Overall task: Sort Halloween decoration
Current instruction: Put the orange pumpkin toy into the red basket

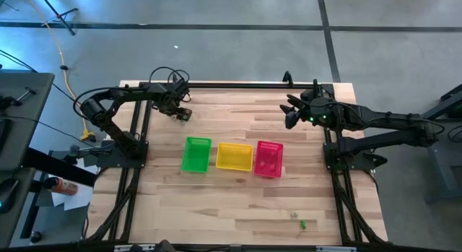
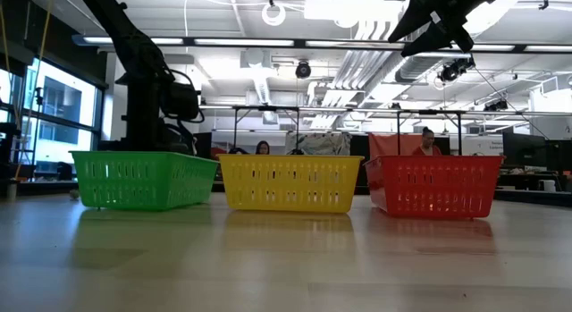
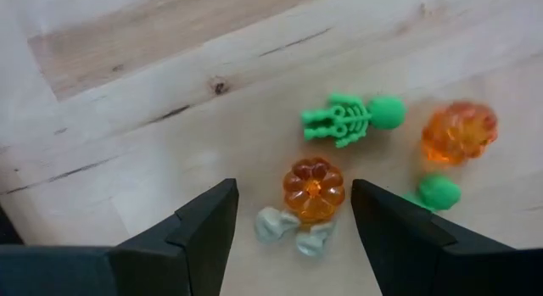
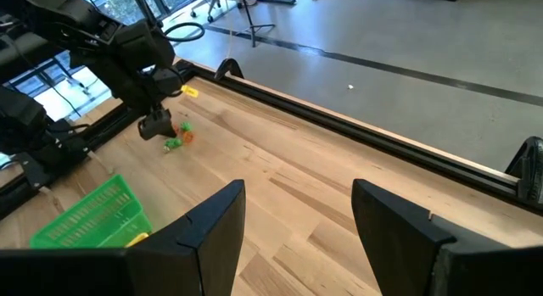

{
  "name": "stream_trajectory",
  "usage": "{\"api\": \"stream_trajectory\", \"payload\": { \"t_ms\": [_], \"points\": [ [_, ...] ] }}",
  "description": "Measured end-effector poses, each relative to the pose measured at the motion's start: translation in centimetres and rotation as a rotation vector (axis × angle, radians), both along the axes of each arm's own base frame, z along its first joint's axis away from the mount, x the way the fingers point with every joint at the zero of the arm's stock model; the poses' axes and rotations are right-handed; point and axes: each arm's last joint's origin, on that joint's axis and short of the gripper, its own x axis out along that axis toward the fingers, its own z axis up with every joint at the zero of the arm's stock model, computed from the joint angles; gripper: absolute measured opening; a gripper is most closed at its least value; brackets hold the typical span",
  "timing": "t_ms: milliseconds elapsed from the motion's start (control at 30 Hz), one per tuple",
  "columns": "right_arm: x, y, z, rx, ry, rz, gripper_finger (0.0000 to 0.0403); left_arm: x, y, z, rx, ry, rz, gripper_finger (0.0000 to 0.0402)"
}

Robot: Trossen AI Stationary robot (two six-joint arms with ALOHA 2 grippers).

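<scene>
A wooden table (image 1: 238,201) seen from above, with a dark robot arm at each far corner. The left gripper (image 3: 293,224) hangs low over the far left part of the table, its two dark fingers (image 3: 204,228) spread wide apart and holding nothing. Between the fingers lies an orange pumpkin trinket (image 3: 313,189), touching two small pale pieces (image 3: 293,228) just beside it. Near them lie a green skeleton figure (image 3: 352,118), a second orange pumpkin (image 3: 459,132) and a small green blob (image 3: 439,192). The right gripper (image 4: 297,215) is raised above the far right part of the table, its fingers also apart and empty. A green basket (image 1: 195,154), a yellow basket (image 1: 234,157) and a pink basket (image 1: 268,159) stand side by side mid-table. One more tiny green trinket (image 1: 302,224) lies beside a small pale one near the right front edge.
</scene>
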Motion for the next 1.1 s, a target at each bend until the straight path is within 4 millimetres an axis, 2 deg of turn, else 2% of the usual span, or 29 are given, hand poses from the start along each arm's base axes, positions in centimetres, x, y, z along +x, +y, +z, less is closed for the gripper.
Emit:
{"api": "stream_trajectory", "payload": {
  "t_ms": [367, 567, 1100],
  "points": [
    [0.0, 0.0, 0.0, 0.000, 0.000, 0.000, 0.0212, 0.3, 0.2, -0.3, -0.013, -0.020, -0.029, 0.0215],
    [0.0, 0.0, 0.0, 0.006, -0.005, -0.003, 0.0212, 0.4, 0.3, -1.1, -0.042, -0.001, -0.032, 0.0191],
    [0.0, 0.0, 0.0, 0.006, -0.005, -0.004, 0.0212, 0.5, 0.2, -1.2, -0.059, -0.001, -0.072, 0.0109]
  ]
}}
